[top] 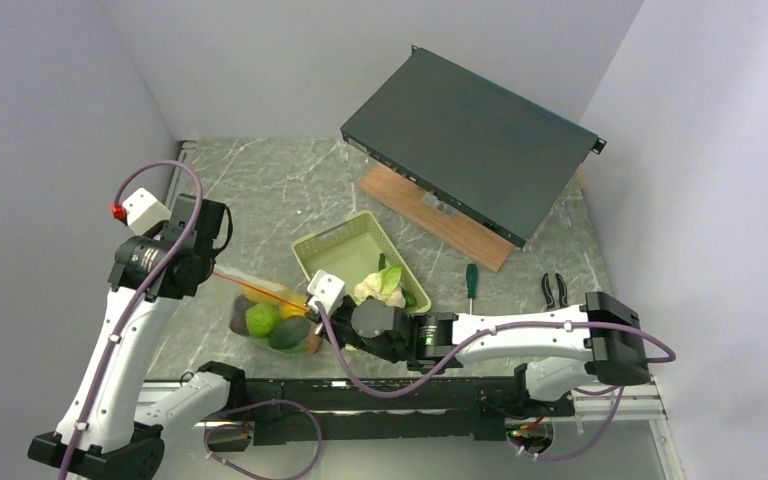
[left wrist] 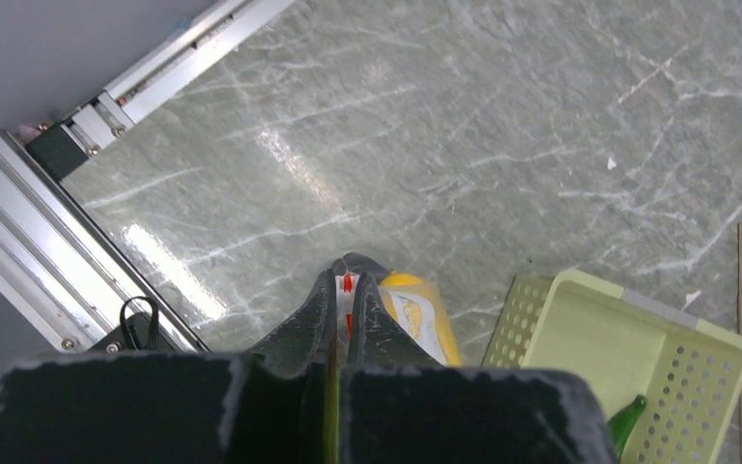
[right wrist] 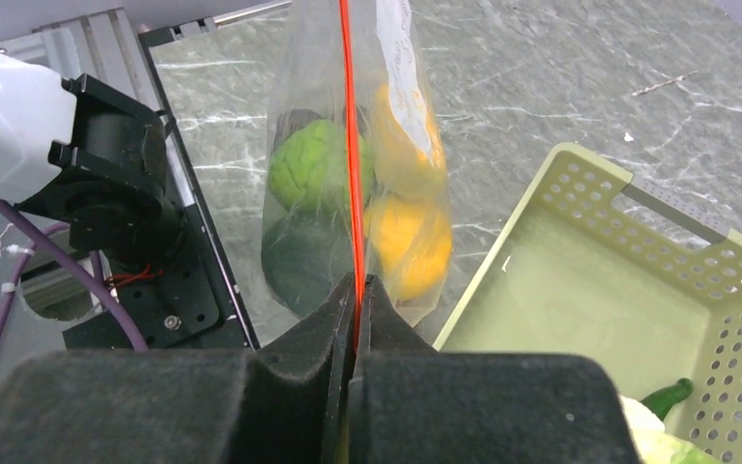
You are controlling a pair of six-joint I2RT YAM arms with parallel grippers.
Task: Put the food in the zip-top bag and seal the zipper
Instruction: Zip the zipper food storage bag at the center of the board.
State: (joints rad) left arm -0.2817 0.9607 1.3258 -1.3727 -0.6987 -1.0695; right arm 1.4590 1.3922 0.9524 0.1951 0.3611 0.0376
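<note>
Pinching the zipper [right wrist: 347, 145] at both ends: left gripper [left wrist: 346, 280] clenched on the end at 10 o'clock in the top view, right gripper [right wrist: 356, 288] clenched on the end at 4 o'clock. Stretched taut between them, one straight red-orange line. Hanging beneath it, the zip-top bag [top: 272, 330], at 7 o'clock from the pale green basket [top: 345, 250]. Inside the bag (seen through the plastic from the right wrist): green cabbage [right wrist: 307, 164], a yellow-orange piece [right wrist: 406, 242] with another above it, and something dark under the cabbage, too dim to name. Lying in the basket's 5 o'clock corner, the white cauliflower [top: 380, 285], a small green piece [top: 410, 297] just beside it. At 4 o'clock of the basket, on the table, a screwdriver [top: 471, 285] and pliers [top: 555, 290].
</note>
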